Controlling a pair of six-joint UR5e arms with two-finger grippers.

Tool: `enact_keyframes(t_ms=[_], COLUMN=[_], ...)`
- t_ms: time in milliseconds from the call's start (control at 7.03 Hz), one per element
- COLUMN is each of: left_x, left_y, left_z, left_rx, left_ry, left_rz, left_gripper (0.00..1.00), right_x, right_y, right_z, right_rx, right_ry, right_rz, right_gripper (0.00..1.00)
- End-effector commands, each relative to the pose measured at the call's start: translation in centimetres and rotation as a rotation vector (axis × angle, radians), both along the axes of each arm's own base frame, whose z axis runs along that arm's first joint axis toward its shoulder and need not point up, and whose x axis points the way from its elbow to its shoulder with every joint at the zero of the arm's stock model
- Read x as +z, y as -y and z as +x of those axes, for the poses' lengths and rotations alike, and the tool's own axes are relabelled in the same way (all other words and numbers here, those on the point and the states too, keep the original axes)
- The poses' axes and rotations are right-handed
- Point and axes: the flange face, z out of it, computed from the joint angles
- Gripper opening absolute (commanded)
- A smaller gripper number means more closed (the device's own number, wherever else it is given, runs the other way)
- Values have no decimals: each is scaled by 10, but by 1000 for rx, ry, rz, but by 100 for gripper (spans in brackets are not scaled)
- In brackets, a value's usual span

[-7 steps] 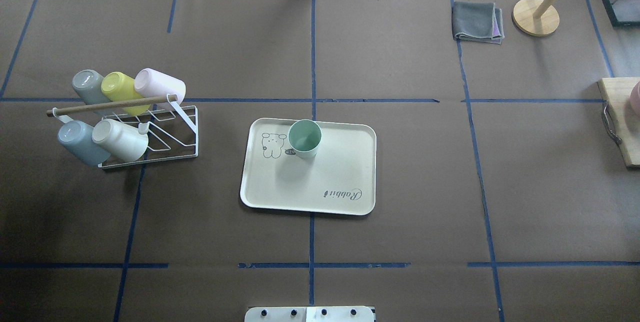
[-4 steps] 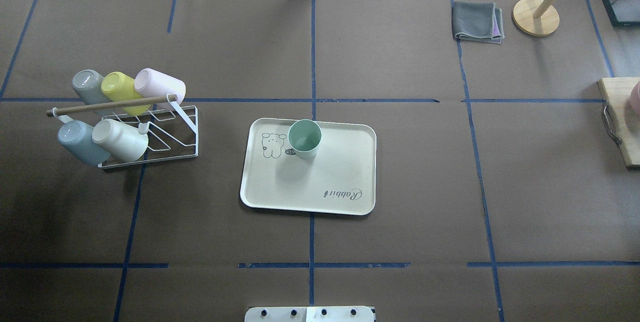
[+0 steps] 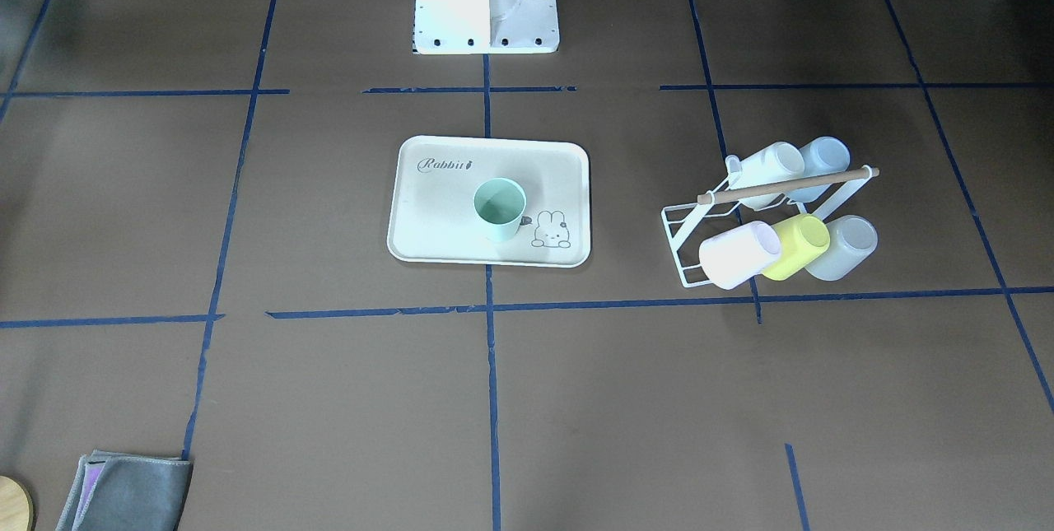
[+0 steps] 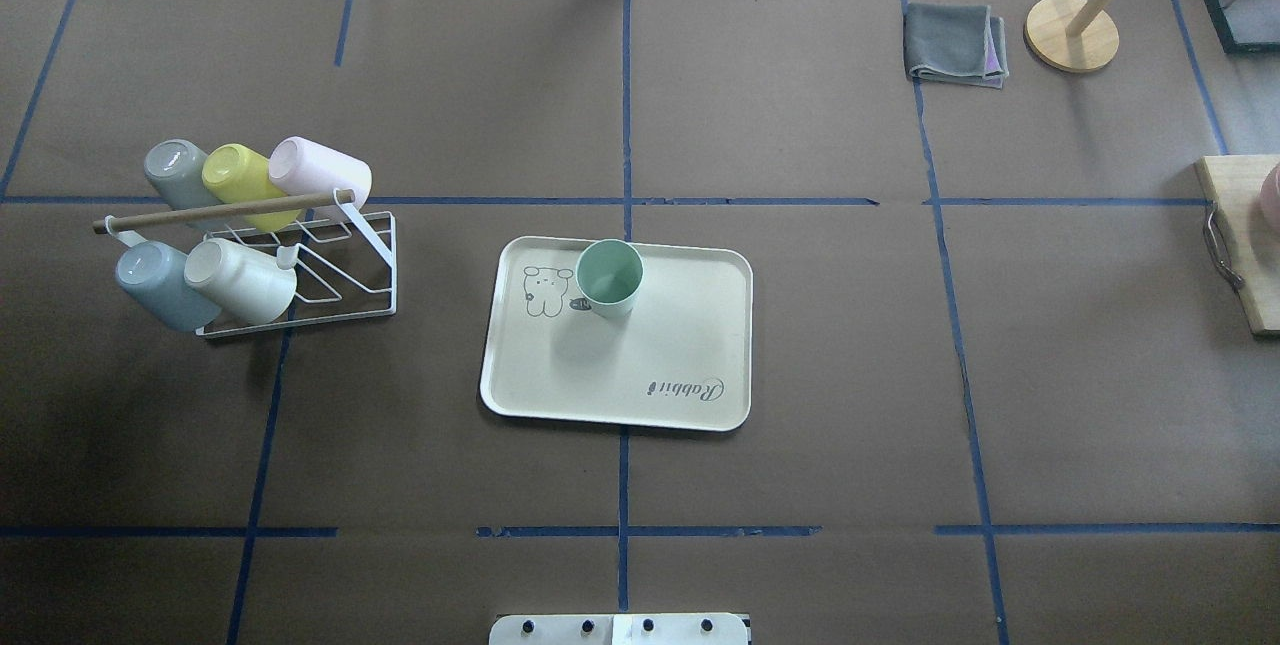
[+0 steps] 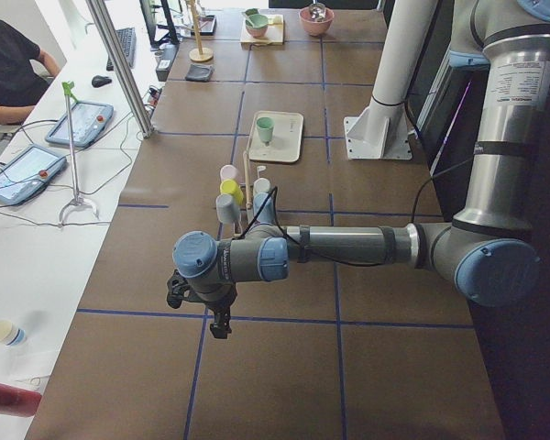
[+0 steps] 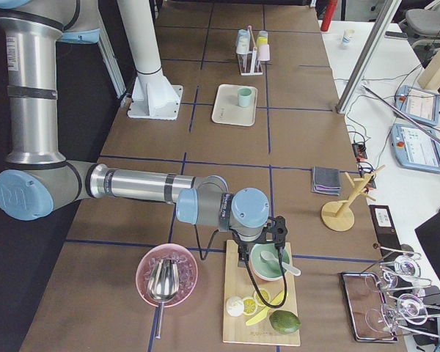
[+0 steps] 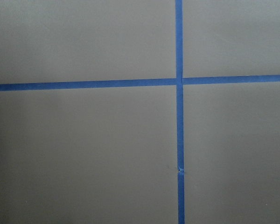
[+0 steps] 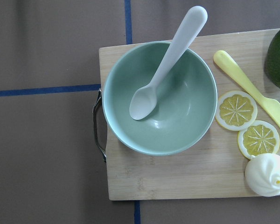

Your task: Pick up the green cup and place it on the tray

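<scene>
The pale mint-green cup (image 4: 609,277) stands upright on the cream tray (image 4: 640,365), near its far edge beside the bunny drawing; the front view shows the same cup (image 3: 499,208) on the tray (image 3: 436,218). Nothing touches it. My left gripper (image 5: 222,325) hangs over bare table far off to the left, and it is open. My right gripper (image 6: 243,257) hovers above a green bowl (image 8: 158,98) at the far right end, and it is likewise open.
A white wire rack (image 4: 340,270) left of the tray holds several pastel cups, among them a yellow one (image 4: 240,180). A grey cloth (image 4: 955,43) and a wooden stand (image 4: 1071,33) sit far right. A cutting board (image 4: 1240,225) with food lies at the right edge.
</scene>
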Motion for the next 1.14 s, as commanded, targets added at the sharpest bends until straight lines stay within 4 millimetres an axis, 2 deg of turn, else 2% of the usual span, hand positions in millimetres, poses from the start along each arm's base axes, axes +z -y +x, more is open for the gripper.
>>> enact_keyframes(t_ms=[0, 996], left_x=[-1, -1], left_y=[0, 0], left_z=[-3, -5], left_rx=[-6, -15], left_ry=[0, 2], left_rz=[2, -2], left_gripper=[100, 100], right_x=[1, -3], right_y=[0, 4], right_z=[0, 2], right_rx=[1, -1], right_ry=[1, -32], right_rz=[-7, 1], right_gripper=[100, 100])
